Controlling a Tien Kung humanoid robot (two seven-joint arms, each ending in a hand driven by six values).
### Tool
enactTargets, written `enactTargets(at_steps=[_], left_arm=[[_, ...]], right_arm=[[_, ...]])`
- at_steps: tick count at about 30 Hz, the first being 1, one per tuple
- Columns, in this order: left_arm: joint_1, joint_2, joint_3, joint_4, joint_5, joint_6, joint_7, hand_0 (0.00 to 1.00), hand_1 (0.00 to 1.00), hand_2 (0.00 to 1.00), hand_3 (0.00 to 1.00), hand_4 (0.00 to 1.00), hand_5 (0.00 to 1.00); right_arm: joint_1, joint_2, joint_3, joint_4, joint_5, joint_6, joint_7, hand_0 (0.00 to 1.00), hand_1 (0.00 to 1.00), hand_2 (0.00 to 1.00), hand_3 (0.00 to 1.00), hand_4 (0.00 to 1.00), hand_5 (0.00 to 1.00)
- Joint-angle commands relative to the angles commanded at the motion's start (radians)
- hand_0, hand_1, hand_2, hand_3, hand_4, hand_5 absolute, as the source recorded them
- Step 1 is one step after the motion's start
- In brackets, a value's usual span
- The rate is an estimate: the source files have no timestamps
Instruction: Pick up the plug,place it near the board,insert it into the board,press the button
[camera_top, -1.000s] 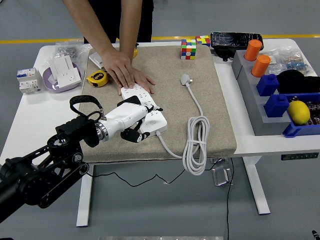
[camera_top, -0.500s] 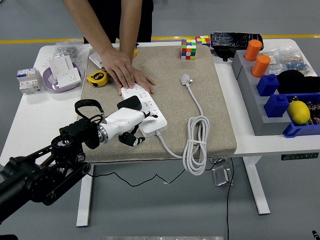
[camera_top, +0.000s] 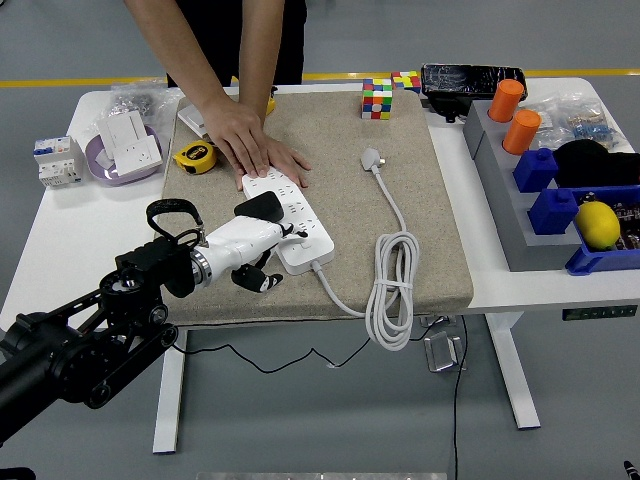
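the left hand (camera_top: 255, 245) had drawn back a little toward the surface's near left side over the last second. a second before, its white palm lay over the near end of the power strip (camera_top: 293, 222); now it still lay partly over that end, at the strip's near left corner, and more of the strip's top showed. its fingers were loosely curled with the dark fingertips (camera_top: 262, 281) hanging down at the mat (camera_top: 440, 200), and it held nothing. a dark thumb pad rested at the strip's left edge; whether it touched the strip could not be told.

the plug (camera_top: 372, 158) had not moved. it lay flat on the mat toward the far right part of the surface, its cord (camera_top: 392, 290) running toward the near edge, coiling there and looping back into the strip's near end. so the plug was well apart from the hand, beyond the strip and to its right, nearer the far edge.

a person's hand (camera_top: 250, 145) pressed flat on the far end of the strip, steadying it, as before.

as a judgement, the pull-back meant the first step was not yet done: the plug was unpicked, and the hand would need to cross over or around the strip to reach it. the right arm was not seen.
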Motion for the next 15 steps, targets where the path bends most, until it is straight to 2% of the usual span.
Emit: enactTargets(at_steps=[15], left_arm=[[0.003,0.003,0.006,0.001,-0.004,-0.002,-0.006,0.144,0.025,0.133,0.876,0.688,0.002]], right_arm=[[-0.003,-0.001,-0.001,0.000,-0.001,-0.001,-0.001,0.958,0.846,0.784,0.795,0.998,0.998]])
